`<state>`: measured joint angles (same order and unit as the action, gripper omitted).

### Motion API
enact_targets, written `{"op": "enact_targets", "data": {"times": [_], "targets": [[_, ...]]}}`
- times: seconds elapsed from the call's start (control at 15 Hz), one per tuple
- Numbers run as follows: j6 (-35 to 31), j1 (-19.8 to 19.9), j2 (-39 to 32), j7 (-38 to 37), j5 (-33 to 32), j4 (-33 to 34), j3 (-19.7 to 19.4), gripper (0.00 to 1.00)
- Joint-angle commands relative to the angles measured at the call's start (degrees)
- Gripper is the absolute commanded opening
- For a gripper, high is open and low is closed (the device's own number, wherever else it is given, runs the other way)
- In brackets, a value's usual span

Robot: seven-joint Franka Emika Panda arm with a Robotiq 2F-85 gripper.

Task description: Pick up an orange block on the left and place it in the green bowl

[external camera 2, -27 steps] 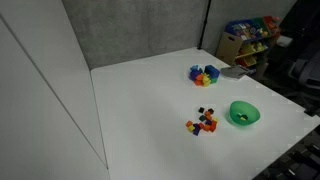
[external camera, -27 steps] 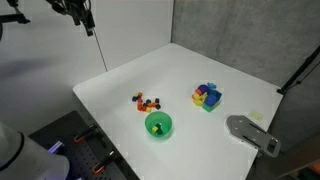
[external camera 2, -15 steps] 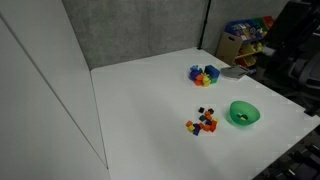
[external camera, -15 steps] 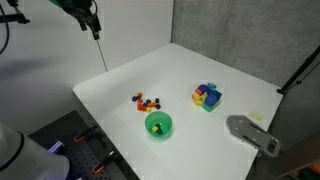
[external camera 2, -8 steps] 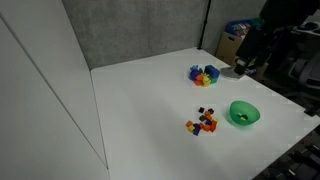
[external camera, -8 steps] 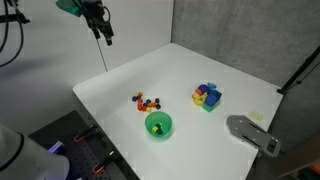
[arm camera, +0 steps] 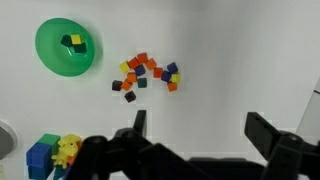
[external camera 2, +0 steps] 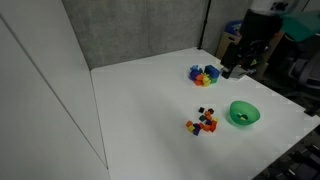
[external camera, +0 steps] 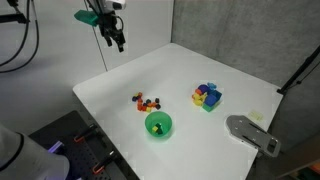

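The green bowl lies at the upper left of the wrist view with a small yellow and dark block inside. It also shows in both exterior views. A loose cluster of tiny blocks lies beside it, with an orange block on its left side. The cluster shows in both exterior views. My gripper is open and empty, high above the table and apart from the blocks. It also shows in both exterior views.
A pile of larger blue, yellow and green blocks sits on the white table. A grey flat object lies at the table's edge. Shelves with toys stand behind the table.
My arm has swung in over the table and lower, from the upper corner toward the blocks. The gripper stays open. The blocks and bowl have not moved.
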<state>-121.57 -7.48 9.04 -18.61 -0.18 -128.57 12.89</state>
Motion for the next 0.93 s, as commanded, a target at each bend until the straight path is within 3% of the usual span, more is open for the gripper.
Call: {"op": "enact_targets", "data": {"times": [0.0, 0.87], "targets": [[-2.6, 0.2, -4.5, -1.2, -1.6, 2.1, -0.9, 1.00], [-20.9, -1.7, -23.4, 3.3, -4.5, 3.6, -4.4, 1.00]]}}
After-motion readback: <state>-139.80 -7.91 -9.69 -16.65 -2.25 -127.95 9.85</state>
